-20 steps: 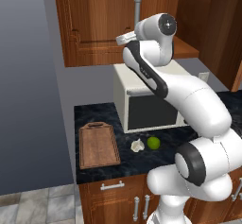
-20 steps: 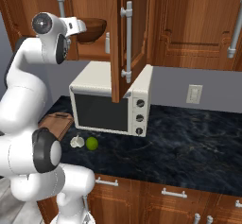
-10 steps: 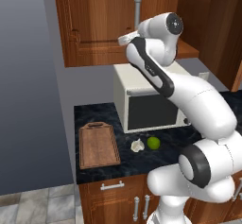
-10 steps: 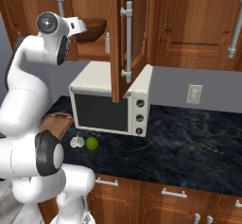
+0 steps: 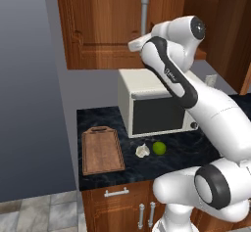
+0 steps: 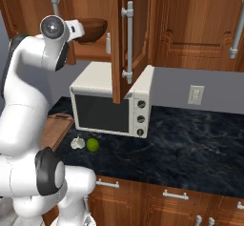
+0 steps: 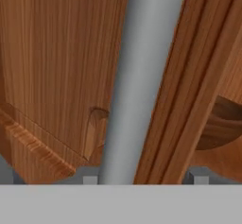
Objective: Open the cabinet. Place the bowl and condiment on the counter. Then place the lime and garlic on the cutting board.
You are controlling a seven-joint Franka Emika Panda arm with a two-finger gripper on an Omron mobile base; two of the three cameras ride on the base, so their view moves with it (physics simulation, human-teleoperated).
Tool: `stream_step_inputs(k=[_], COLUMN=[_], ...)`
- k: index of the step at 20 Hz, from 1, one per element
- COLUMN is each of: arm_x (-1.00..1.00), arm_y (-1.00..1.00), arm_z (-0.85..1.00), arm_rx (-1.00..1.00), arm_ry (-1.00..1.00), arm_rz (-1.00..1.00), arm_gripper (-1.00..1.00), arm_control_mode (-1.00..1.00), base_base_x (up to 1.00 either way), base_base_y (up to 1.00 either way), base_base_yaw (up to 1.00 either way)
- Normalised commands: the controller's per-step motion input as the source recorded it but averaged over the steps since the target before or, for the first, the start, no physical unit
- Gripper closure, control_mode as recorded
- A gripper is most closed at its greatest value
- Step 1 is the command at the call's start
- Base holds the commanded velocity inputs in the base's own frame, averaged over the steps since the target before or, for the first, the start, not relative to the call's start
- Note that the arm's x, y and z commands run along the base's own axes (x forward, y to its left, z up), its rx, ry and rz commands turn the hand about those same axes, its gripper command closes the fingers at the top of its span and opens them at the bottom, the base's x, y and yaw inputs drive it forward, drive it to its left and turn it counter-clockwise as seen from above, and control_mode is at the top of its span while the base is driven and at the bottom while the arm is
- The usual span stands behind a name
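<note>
The arm is up at the cabinet (image 6: 128, 39), and one door already stands swung out toward the room, edge-on in the right base view. The other door (image 5: 98, 23) is slightly ajar, and the hand is raised against its long grey bar handle (image 7: 142, 76). In the hand view that handle runs straight up between the two finger tips (image 7: 90, 179), so the gripper (image 7: 142, 179) looks to straddle it; the tips sit a little wider than the bar, and I cannot tell whether they actually pinch it yet. So I judge this to be the opening step, second door. Inside the open side the bowl (image 6: 90, 29) sits on the shelf just beside the wrist, with the condiment (image 6: 108, 44) near it toward the door. Down on the counter (image 6: 190, 144), in front of the microwave (image 5: 157, 108), the garlic (image 5: 142, 150) and the lime (image 5: 159, 148) lie side by side, almost touching, a short way from the cutting board (image 5: 102, 150), which has nothing on it. Next, I would guess, comes a firm close on the bar and a pull along the door's arc, minding the bowl close by.
</note>
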Motion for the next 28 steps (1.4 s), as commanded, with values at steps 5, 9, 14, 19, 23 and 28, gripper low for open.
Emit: stream_step_inputs(k=[5, 9, 14, 19, 23, 28], arm_x=[-0.8, -0.84, -0.99, -0.95, -0.76, -0.56], arm_y=[1.0, 1.0, 1.0, 1.0, 1.0, 0.16], arm_z=[0.0, -0.03, -0.17, -0.28, -0.13, 0.08], arm_rx=[0.0, -0.03, -0.1, -0.16, -0.12, 0.02], arm_ry=[0.0, 0.0, 0.0, -0.01, 0.0, 0.0], arm_rz=[0.1, 0.09, 0.1, 0.09, 0.05, -0.05], arm_gripper=[1.0, 1.0, 1.0, 1.0, 1.0, -1.0], arm_control_mode=[-1.0, -1.0, -1.0, -1.0, -1.0, -1.0], base_base_x=[0.0, 0.0, 0.0, 0.0, 0.0, 0.0], base_base_y=[0.0, 0.0, 0.0, 0.0, 0.0, 0.0], base_base_yaw=[0.0, 0.0, 0.0, 0.0, 0.0, 0.0])
